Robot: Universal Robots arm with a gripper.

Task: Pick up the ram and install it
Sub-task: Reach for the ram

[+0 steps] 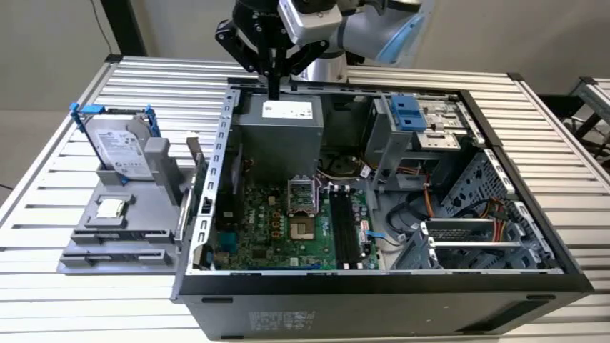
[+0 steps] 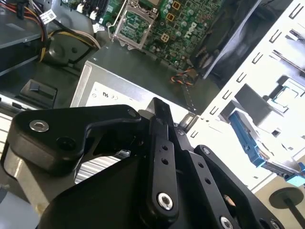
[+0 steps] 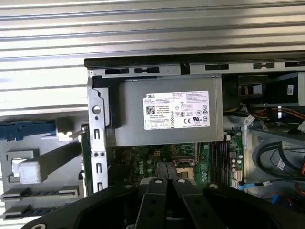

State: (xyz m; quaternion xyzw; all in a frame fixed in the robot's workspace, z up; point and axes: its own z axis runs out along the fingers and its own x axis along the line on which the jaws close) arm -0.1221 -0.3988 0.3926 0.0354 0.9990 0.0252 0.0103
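The ram [image 1: 196, 158] is a thin green stick standing on edge in the grey holder [image 1: 124, 236], just outside the computer case's side wall at the exterior view's left. In the first wrist view the ram [image 3: 85, 157] is a narrow green strip beside that wall. My gripper [image 1: 274, 90] hangs above the far edge of the open case [image 1: 381, 286], over the grey power supply [image 1: 281, 121]. Its black fingers [image 3: 159, 200] meet at the tip, shut with nothing between them. The motherboard's black slots [image 1: 345, 223] lie inside the case, well apart from the gripper.
A silver hard drive [image 1: 119, 146] in a blue bracket and a small square processor chip [image 1: 113, 208] sit on the grey holder. The processor socket [image 1: 303, 204], cables [image 1: 433, 196] and a drive cage [image 1: 424, 121] crowd the case. Everything rests on a slatted metal table [image 1: 57, 179].
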